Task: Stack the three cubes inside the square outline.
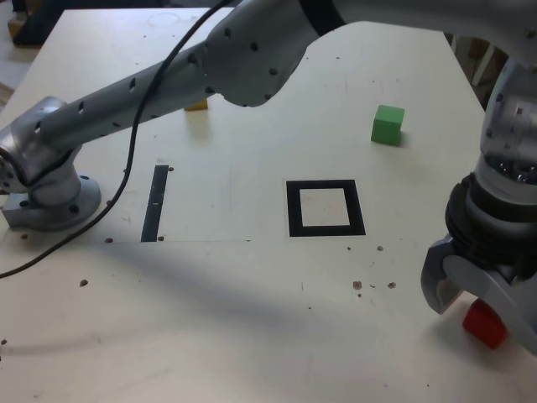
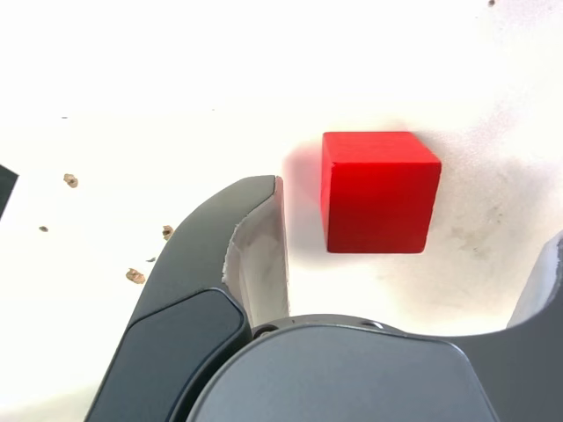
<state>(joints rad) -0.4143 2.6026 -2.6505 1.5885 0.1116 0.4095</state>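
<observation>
The square outline (image 1: 325,208) at mid-frame holds nothing yet. All stacking is left: the green cube (image 1: 388,124) sits upper right, the yellow cube (image 1: 197,105) peeks out under my arm, and my claw (image 1: 474,306) stands wide, straddling the red cube (image 1: 484,323) at lower right.

The arm (image 1: 126,96) is reaching across from its base at the exterior view's left, its hand (image 1: 478,306) pointing down, jaws spread wide.

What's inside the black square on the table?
Nothing yet. Inside the square outline only the pale table shows. No cube sits in it, and nothing covers it, so none can hide there.
</observation>
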